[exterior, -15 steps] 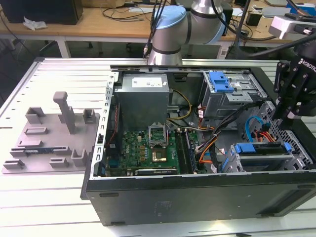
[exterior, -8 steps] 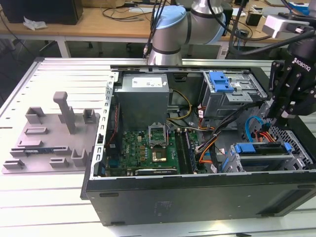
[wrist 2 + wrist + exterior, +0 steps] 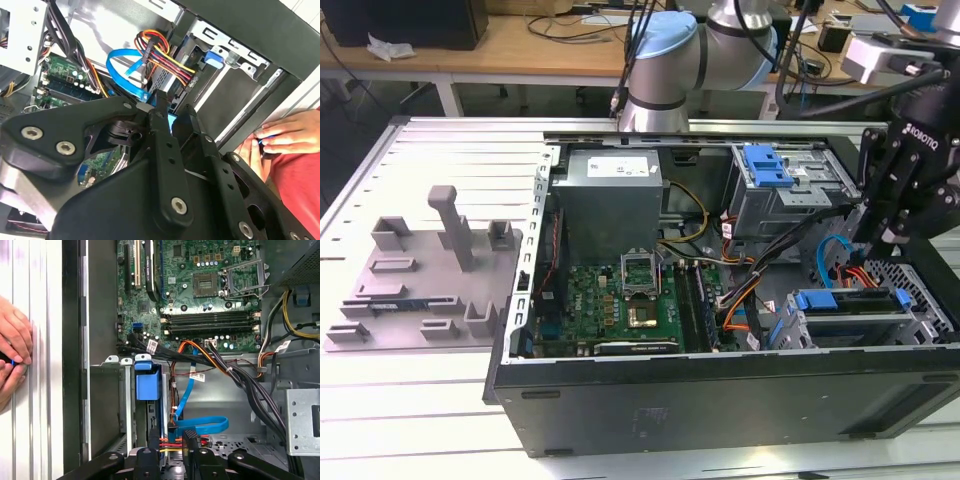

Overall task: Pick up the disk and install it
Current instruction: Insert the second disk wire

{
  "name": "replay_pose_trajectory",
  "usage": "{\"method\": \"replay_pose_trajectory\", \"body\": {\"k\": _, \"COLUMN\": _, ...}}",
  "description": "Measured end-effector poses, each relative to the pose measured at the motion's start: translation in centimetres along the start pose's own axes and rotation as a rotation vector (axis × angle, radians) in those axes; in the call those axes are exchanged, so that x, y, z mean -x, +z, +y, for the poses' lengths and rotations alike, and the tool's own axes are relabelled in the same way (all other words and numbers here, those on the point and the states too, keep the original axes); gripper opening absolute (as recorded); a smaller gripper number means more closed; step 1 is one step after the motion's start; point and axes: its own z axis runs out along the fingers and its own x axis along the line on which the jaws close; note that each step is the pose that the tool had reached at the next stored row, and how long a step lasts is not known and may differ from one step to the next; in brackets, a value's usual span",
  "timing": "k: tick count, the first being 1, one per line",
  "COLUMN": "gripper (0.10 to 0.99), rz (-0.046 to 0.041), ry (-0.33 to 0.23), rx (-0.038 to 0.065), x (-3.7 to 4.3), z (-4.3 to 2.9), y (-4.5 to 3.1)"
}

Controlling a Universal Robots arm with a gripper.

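The disk (image 3: 850, 305) stands on its edge in the metal drive cage (image 3: 928, 322) at the lower right of the exterior view, inside the open computer case (image 3: 720, 385). Its blue plastic parts sit at its two ends, and it is partly covered by the cage frame.

My gripper (image 3: 171, 442) hangs just above and behind the cage, at the right edge of the exterior view. In the first wrist view it sits at the bottom centre, close to the blue data cable (image 3: 200, 425) and the red and yellow power wires (image 3: 172, 440). My gripper is part open, but I cannot tell from these views whether it touches the disk.

Handling, by my judgement:
- The disk is rigid and fairly heavy for its size.
- It is sensitive to shock, so it should not be dropped or knocked.
- Its bare metal faces look smooth and likely slippery.
- The plastic parts at the ends offer the better hold.

A person's hand (image 3: 12, 355) rests on the table outside the case, at the left edge of the first wrist view.
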Motion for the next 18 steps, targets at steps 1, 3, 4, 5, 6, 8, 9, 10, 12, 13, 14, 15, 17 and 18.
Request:
{"method": "replay_pose_trajectory", "body": {"k": 1, "gripper": 0.322, "rz": -0.0001, "ry": 0.0, "rx": 0.0, "x": 0.02, "z": 0.0, "y": 0.13}}
{"method": "replay_pose_trajectory", "body": {"k": 3, "gripper": 0.322, "rz": 0.0001, "ry": 0.0, "rx": 0.0, "x": 0.05, "z": 0.05, "y": 0.29}}
{"method": "replay_pose_trajectory", "body": {"k": 4, "gripper": 0.322, "rz": 0.0, "ry": 0.0, "rx": 0.0, "x": 0.05, "z": 0.07, "y": 0.33}}
{"method": "replay_pose_trajectory", "body": {"k": 5, "gripper": 0.322, "rz": 0.0, "ry": 0.0, "rx": 0.0, "x": 0.05, "z": 0.12, "y": 0.36}}
{"method": "replay_pose_trajectory", "body": {"k": 6, "gripper": 0.322, "rz": -0.0001, "ry": -0.001, "rx": 0.0, "x": 0.06, "z": 0.16, "y": 0.4}}
{"method": "replay_pose_trajectory", "body": {"k": 8, "gripper": 0.322, "rz": -0.0012, "ry": -0.001, "rx": 0.0, "x": 0.05, "z": 0.18, "y": 0.44}}
{"method": "replay_pose_trajectory", "body": {"k": 9, "gripper": 0.322, "rz": -0.0035, "ry": -0.001, "rx": 0.0, "x": 0.03, "z": 0.18, "y": 0.48}}
{"method": "replay_pose_trajectory", "body": {"k": 10, "gripper": 0.322, "rz": -0.005, "ry": -0.001, "rx": 0.0, "x": 0.01, "z": 0.18, "y": 0.51}}
{"method": "replay_pose_trajectory", "body": {"k": 12, "gripper": 0.322, "rz": -0.0076, "ry": -0.001, "rx": 0.0, "x": -0.02, "z": 0.17, "y": 0.57}}
{"method": "replay_pose_trajectory", "body": {"k": 13, "gripper": 0.322, "rz": -0.0084, "ry": -0.001, "rx": 0.0, "x": -0.03, "z": 0.17, "y": 0.59}}
{"method": "replay_pose_trajectory", "body": {"k": 14, "gripper": 0.322, "rz": -0.0096, "ry": -0.001, "rx": 0.0, "x": -0.05, "z": 0.17, "y": 0.62}}
{"method": "replay_pose_trajectory", "body": {"k": 15, "gripper": 0.322, "rz": -0.0105, "ry": -0.001, "rx": 0.0, "x": -0.09, "z": 0.16, "y": 0.68}}
{"method": "replay_pose_trajectory", "body": {"k": 17, "gripper": 0.322, "rz": -0.0102, "ry": -0.001, "rx": 0.0, "x": -0.11, "z": 0.16, "y": 0.72}}
{"method": "replay_pose_trajectory", "body": {"k": 18, "gripper": 0.322, "rz": -0.0102, "ry": -0.001, "rx": 0.0, "x": -0.12, "z": 0.16, "y": 0.75}}
